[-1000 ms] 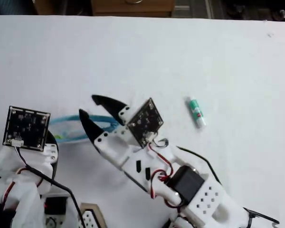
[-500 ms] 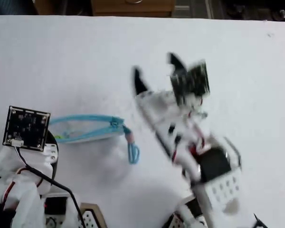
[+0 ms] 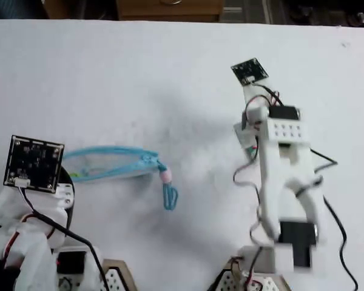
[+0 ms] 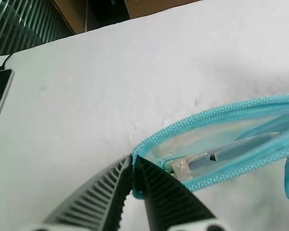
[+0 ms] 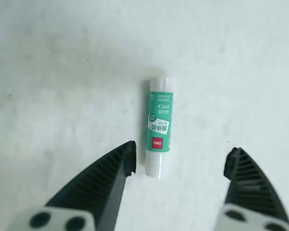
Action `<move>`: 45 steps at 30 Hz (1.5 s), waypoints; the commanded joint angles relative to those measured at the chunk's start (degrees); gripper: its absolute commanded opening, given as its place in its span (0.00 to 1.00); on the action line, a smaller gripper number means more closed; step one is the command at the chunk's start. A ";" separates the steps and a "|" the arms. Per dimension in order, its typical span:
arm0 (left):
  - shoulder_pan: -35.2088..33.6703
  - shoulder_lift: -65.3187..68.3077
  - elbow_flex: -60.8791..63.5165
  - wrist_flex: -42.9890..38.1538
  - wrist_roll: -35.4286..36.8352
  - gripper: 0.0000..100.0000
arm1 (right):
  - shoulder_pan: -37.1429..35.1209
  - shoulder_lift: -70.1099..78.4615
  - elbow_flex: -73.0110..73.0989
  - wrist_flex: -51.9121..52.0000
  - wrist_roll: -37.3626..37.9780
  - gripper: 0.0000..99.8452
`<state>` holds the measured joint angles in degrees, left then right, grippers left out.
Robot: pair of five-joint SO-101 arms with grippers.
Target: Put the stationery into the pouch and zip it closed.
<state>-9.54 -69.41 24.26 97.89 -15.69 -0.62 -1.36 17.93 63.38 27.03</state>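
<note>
White tabletop (image 3: 109, 73) is carrying the whole job, and the big shift on it is your right arm (image 3: 282, 176). A second ago it was leaning over the mouth of the pouch. Now it is standing well apart from the pouch, over the spot where the glue stick was lying.

The clear pouch with the blue zip (image 3: 109, 165) is lying where it was, mouth gaping. Your left gripper (image 4: 134, 163) is pinching its closed end, jaws together on the zip tape. A blue pen (image 4: 241, 149) is already sitting inside.

The right gripper (image 5: 181, 151) is hanging with its jaws wide apart. They are straddling the lower end of the green-and-white glue stick (image 5: 160, 126), which is lying flat on the table, not yet gripped.

The pink-and-blue zip pull loop (image 3: 170, 195) is trailing free now that the arm has cleared it.

You are probably turning from the pouch to fetching the glue stick, with zipping to follow.
</note>
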 commanded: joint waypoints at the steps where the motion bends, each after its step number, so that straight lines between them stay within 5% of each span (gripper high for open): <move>1: -0.31 4.00 0.70 1.23 0.26 0.02 | 0.22 11.21 -9.05 0.31 -2.11 0.29; 5: -0.40 4.00 0.70 1.67 0.26 0.02 | 0.13 22.55 -19.87 3.21 -8.53 0.29; 14: -0.40 4.00 0.70 1.76 0.26 0.02 | -0.66 43.03 -44.04 15.52 -9.67 0.28; 21: -0.40 3.82 0.70 1.76 0.26 0.02 | -1.45 49.80 -57.23 22.37 -9.14 0.01; 27: -0.40 3.65 0.70 1.76 0.26 0.02 | -1.71 49.63 -65.41 31.34 -9.14 0.02; 35: -0.40 3.65 0.70 1.76 0.26 0.02 | -0.75 33.54 -71.03 38.20 -9.23 0.02; 45: -0.40 3.65 0.62 1.67 0.26 0.02 | -5.93 -9.63 -40.88 37.93 -9.58 0.02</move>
<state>-9.54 -69.41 24.26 98.07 -15.69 -3.60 4.62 -31.38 100.40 17.89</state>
